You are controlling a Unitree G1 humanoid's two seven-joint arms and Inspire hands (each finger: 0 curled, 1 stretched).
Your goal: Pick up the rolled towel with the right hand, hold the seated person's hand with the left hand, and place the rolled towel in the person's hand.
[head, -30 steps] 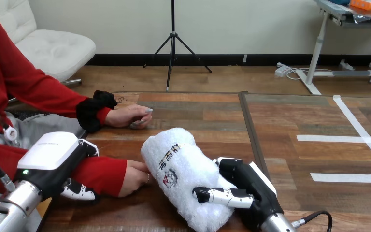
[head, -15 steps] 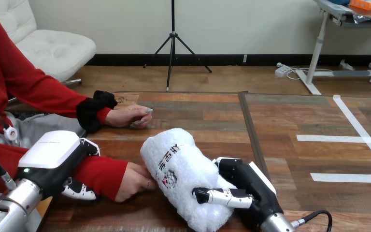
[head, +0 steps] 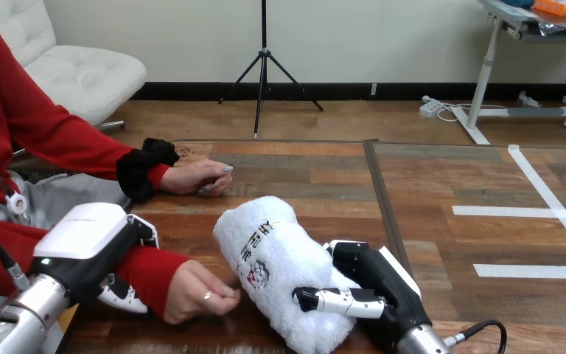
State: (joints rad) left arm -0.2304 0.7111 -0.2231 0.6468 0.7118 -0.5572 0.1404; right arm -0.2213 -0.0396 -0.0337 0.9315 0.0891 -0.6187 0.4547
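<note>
The white rolled terry towel [head: 273,254] is lying on the wooden table [head: 324,177], its long axis running from far-left to near-right. The right hand [head: 372,279] is clamping its near end. The left hand [head: 88,237] is sitting over the person's red sleeve [head: 147,269], grip unclear.

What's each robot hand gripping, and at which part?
The right robot hand grips the rolled towel at its near end, fingers curled round it. The left robot hand is at the person's near forearm; a grip cannot be told.
</note>
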